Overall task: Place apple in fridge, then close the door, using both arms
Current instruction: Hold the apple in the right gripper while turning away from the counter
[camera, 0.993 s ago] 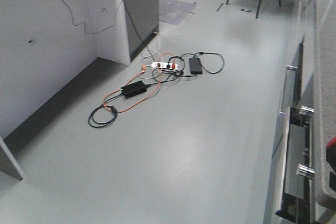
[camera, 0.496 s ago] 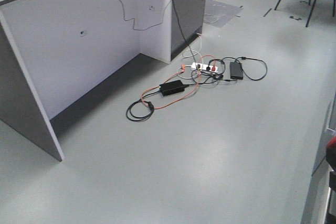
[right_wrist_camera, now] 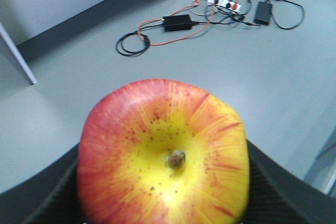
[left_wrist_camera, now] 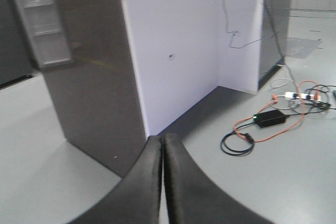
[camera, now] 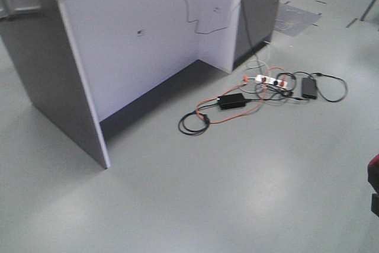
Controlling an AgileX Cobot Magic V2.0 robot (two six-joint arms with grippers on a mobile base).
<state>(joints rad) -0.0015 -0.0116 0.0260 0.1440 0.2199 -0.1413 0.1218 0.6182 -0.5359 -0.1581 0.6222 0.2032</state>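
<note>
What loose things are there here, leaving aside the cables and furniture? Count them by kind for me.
apple: 1
power bricks: 2
power strip: 1
Total: 4

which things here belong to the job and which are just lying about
Job: round red-and-yellow apple; fridge not in view.
Lying about: white power strip, black power brick, black adapter, orange and black floor cables, grey-sided white counter.
</note>
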